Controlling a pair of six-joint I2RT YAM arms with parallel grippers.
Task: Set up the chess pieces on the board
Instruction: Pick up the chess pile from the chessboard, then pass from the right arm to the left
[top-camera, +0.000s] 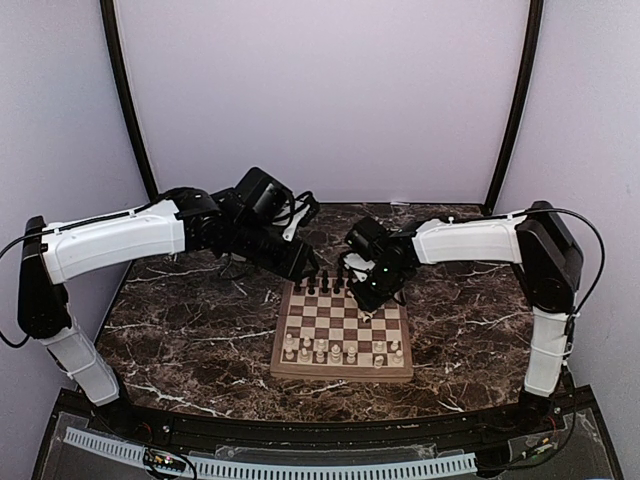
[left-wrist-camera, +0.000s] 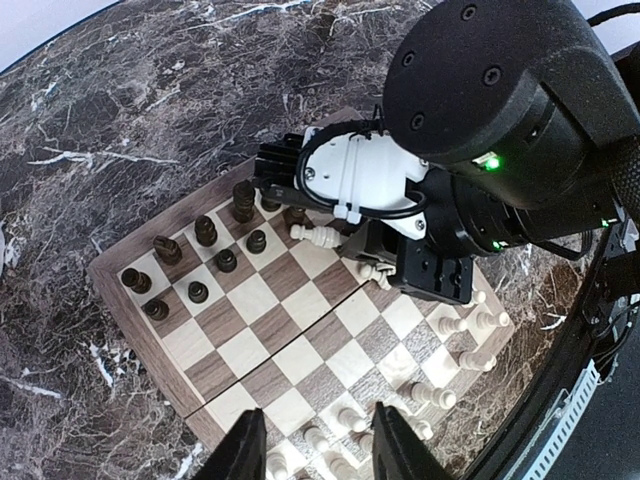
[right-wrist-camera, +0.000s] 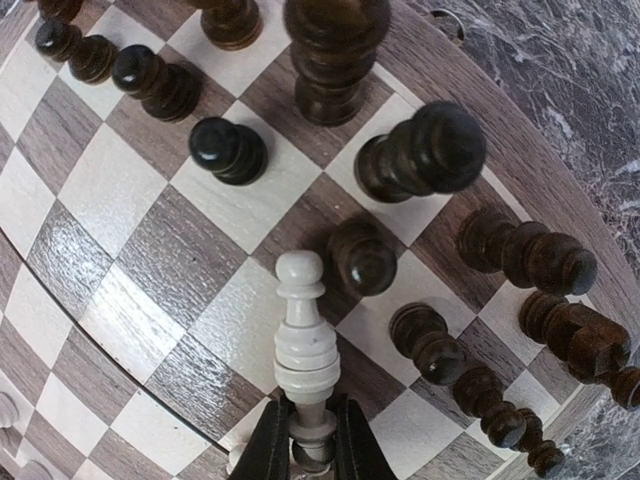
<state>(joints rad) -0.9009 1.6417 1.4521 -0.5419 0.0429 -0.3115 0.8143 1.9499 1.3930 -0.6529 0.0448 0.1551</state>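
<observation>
So, the cream pieces (top-camera: 335, 350) stood in the rows along the board's (top-camera: 340, 377) near edge. Over its far right part, the right gripper (right-wrist-camera: 305, 445) pinched one cream piece (right-wrist-camera: 303, 335) by the base, tipped sideways. Dark pieces (top-camera: 322, 283) crowded the far rows. The left gripper (top-camera: 303, 263) hovered by the board's far left corner, jaws partly apart, empty.

Test booth: plain walls (top-camera: 320, 100), marble table (top-camera: 180, 340)

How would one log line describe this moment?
right tool: shut on white piece, over board | left tool: open, empty
</observation>
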